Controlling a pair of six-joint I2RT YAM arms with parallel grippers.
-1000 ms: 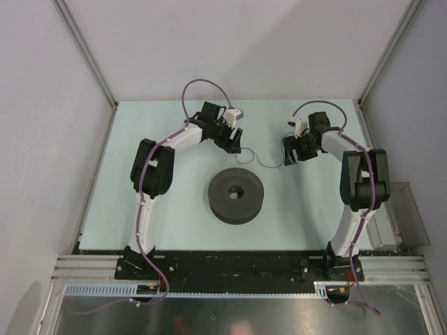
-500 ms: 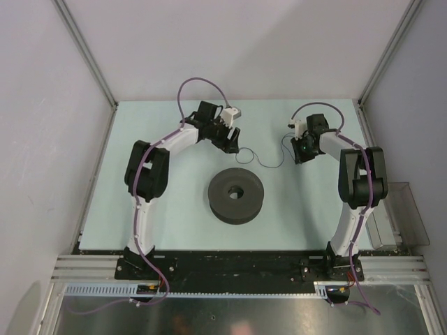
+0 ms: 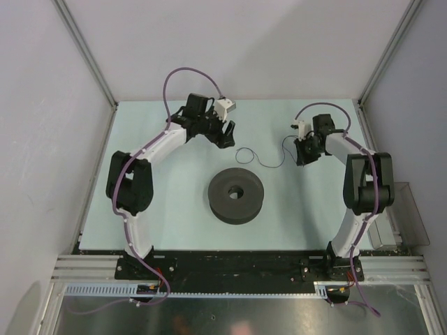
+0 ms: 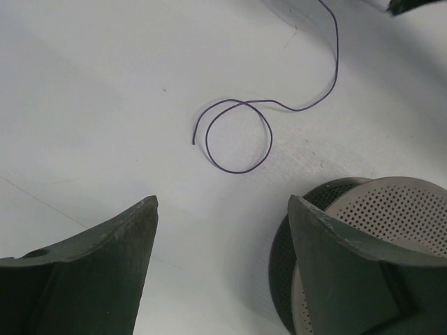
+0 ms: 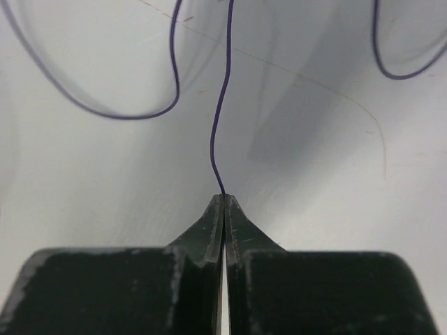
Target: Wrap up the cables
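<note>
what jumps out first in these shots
The big dark grey spool sits mid-table between the arms. Beyond it a hair-thin cable curls loosely on the table. The right gripper is shut on it, while the left gripper hangs open near its looped end.

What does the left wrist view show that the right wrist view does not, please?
Only the left wrist view shows the wire with its free end curled into a loop, the perforated spool and the open left hand. Only the right wrist view shows the right hand shut on the wire. Both show the thin dark wire against the pale table.
</note>
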